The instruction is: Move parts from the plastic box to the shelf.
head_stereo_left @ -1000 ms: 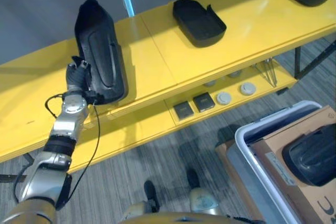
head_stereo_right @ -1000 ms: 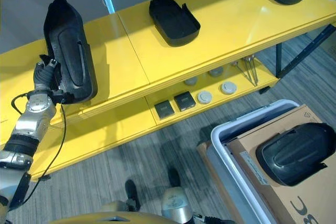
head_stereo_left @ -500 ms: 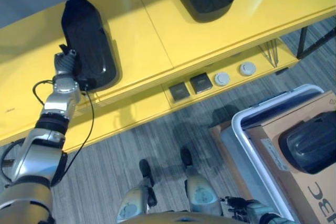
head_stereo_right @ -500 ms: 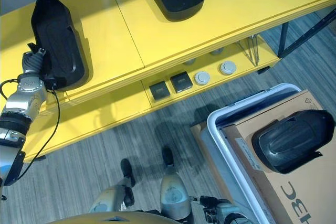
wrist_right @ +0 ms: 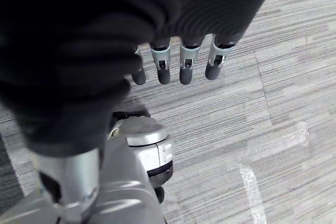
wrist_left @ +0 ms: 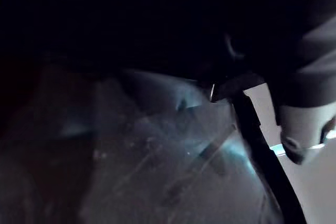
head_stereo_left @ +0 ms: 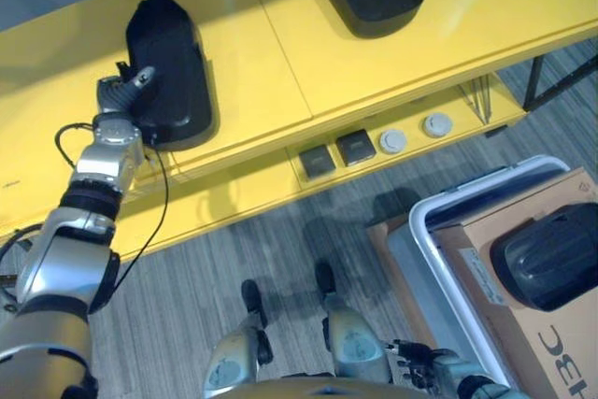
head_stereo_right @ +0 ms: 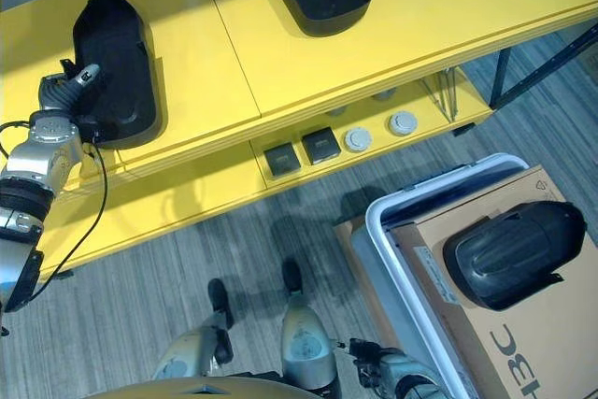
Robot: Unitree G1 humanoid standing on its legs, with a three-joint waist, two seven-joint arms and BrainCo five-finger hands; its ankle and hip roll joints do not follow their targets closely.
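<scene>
Left hand (head_stereo_left: 120, 98), fingers now loosened, rests beside the black part (head_stereo_left: 170, 72), which has gone from tilted to flat on the yellow shelf (head_stereo_left: 271, 53); this placement looks finished. Another part (head_stereo_right: 512, 251) waits in the plastic box (head_stereo_right: 388, 221).

Workshop or factory floor: long yellow shelf (head_stereo_left: 280, 72) with black moulded parts (head_stereo_left: 168, 72) on top, grey carpet-tile floor (head_stereo_right: 168, 277) below it, plastic box (head_stereo_right: 392, 259) beside it.

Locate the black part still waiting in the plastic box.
In the left eye view, the black part lies on cardboard inside the plastic box, lower right, on the floor below the yellow shelf.
</scene>
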